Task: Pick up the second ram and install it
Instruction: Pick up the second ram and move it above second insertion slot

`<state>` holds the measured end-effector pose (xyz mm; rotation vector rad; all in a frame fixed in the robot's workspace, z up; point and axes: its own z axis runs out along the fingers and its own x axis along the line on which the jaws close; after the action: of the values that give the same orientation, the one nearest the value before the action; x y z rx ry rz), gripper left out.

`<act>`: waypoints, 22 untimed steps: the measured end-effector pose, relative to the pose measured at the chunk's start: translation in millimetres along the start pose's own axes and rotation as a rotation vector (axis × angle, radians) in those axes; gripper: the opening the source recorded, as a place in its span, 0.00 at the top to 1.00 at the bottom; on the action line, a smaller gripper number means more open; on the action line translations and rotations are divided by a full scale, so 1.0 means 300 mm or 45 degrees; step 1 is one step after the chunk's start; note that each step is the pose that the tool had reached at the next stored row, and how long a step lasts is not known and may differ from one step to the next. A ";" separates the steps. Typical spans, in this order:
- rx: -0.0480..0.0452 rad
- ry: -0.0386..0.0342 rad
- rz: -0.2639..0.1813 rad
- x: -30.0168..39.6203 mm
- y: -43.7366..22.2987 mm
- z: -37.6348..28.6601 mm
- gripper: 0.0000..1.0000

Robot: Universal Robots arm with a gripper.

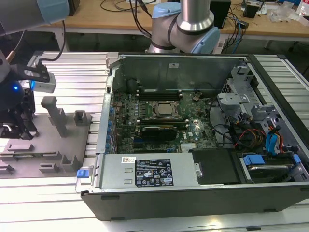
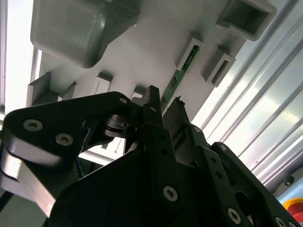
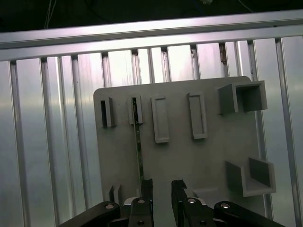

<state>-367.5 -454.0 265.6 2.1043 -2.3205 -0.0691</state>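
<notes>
The second ram (image 3: 138, 142) is a thin green stick standing on edge in a slot of the grey fixture plate (image 3: 189, 161). It also shows as the green ram (image 2: 179, 78) in the second wrist view. My gripper (image 3: 162, 189) hangs just above the plate, open, with a narrow gap between its black fingers (image 3: 147, 188). The near end of the stick runs under one finger, slightly to the side of the gap. In the exterior view the gripper (image 1: 18, 131) is at the far left over the fixture plate (image 1: 48, 145).
An open computer case (image 1: 203, 125) lies at the exterior view's right, with the motherboard (image 1: 159, 116), the processor socket (image 1: 165, 109) and dark memory slots (image 1: 159, 93) behind it. Grey blocks and posts (image 1: 54, 113) stand on the plate. Ribbed aluminium table (image 3: 47, 142) surrounds it.
</notes>
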 end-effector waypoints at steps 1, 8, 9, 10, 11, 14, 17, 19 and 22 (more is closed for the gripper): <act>0.000 0.0000 0.000 0.000 0.000 0.004 0.70; 0.000 0.0000 0.000 0.001 -0.001 0.024 0.70; 0.000 0.0000 0.000 0.004 -0.001 0.027 0.70; 0.000 0.0000 0.000 0.009 -0.001 0.031 0.70; 0.000 0.0000 -0.001 0.012 -0.001 0.032 0.70; 0.000 0.0001 -0.003 0.025 0.003 0.037 0.70; -0.001 0.0008 -0.024 0.032 0.015 0.050 0.70; -0.001 0.0020 -0.056 0.034 0.028 0.061 0.70; -0.002 0.0029 -0.076 0.034 0.030 0.069 0.70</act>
<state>-378.1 -462.8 245.0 2.1722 -2.2554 -0.0686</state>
